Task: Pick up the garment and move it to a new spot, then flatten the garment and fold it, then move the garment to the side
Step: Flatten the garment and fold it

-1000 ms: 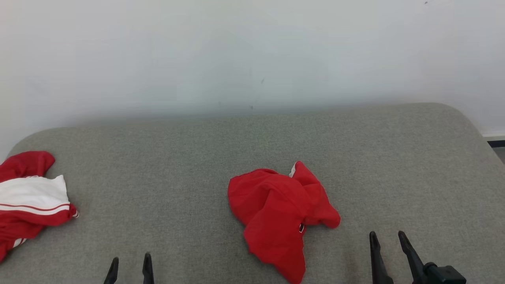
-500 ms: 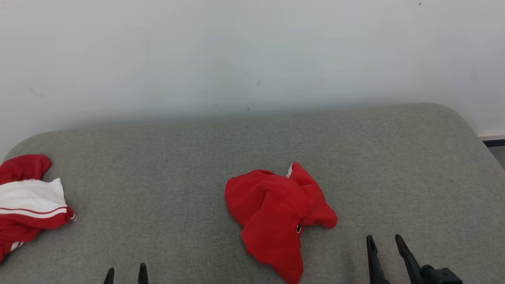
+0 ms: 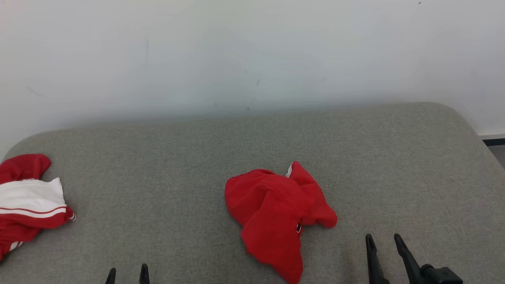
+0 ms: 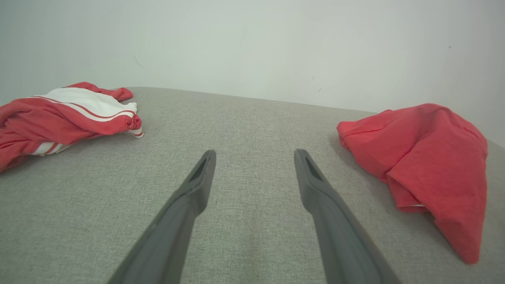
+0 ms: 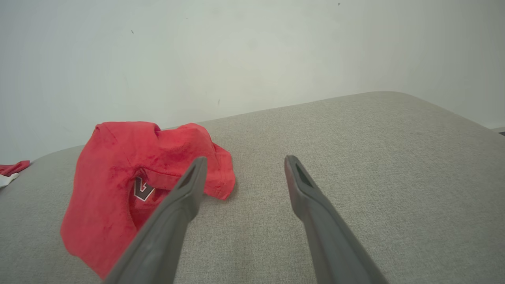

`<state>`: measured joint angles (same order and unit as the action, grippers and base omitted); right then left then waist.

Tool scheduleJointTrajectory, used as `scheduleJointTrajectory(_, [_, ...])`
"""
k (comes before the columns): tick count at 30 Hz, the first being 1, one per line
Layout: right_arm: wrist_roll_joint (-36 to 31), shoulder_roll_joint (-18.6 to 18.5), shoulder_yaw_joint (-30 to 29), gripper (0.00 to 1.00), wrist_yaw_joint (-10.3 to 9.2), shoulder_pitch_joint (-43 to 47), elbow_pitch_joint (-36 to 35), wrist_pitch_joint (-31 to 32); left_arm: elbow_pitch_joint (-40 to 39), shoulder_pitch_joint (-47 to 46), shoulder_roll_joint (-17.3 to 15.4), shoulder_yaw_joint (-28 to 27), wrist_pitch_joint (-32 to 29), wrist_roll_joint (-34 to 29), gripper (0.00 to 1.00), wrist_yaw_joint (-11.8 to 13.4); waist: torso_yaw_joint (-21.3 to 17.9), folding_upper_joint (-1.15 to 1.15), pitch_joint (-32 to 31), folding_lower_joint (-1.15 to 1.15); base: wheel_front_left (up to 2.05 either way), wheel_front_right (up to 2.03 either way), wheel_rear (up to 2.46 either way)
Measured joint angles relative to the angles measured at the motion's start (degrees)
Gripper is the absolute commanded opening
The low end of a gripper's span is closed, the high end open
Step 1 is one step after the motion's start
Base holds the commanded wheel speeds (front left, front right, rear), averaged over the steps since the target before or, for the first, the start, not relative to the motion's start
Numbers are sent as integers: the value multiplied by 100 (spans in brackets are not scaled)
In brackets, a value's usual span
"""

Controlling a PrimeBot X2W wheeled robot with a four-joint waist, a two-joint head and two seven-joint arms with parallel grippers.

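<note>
A crumpled red garment [image 3: 278, 215] lies in a heap near the middle of the grey upholstered surface [image 3: 177, 165]. It appears at the right of the left wrist view [image 4: 422, 161] and at the left of the right wrist view [image 5: 130, 181], where a small dark logo shows on it. My left gripper [image 3: 127, 273] stands open at the bottom edge, well left of the garment, with nothing between its fingers [image 4: 197, 189]. My right gripper [image 3: 381, 238] stands open just right of the garment, apart from it and empty [image 5: 242, 159].
A second garment, red with white panels and stripes [image 3: 27, 199], lies bunched at the far left edge of the surface [image 4: 59, 114]. A pale wall [image 3: 252, 55] rises right behind the surface. The surface's rounded right corner [image 3: 469, 118] drops off to the floor.
The left gripper's tips show lower in the head view than a second ago. The view has shifted slightly. Both garments lie as before.
</note>
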<state>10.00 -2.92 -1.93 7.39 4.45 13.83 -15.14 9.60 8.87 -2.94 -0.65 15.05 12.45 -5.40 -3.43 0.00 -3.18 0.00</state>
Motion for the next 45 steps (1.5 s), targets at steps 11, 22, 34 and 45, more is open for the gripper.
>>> scheduleJointTrajectory(11, [34,0,46,100,0,-7,-20,0,348,-134,0,70,-1,338,100,-22,-53,0,45,0,0,0,0])
scheduleJointTrajectory(22, [68,2,207,100,0,-117,-13,0,1644,-2487,-257,538,-860,474,100,-166,-453,0,157,1,0,0,0])
scheduleJointTrajectory(34, [160,0,547,100,0,-284,-25,1,2867,-4085,-589,1177,-2321,948,100,-201,-1219,0,391,1,0,0,0])
scheduleJointTrajectory(45, [279,-4,749,100,0,-422,-46,1,4046,-4843,-1246,1798,-3598,1072,100,-202,-1963,0,860,1,0,0,0])
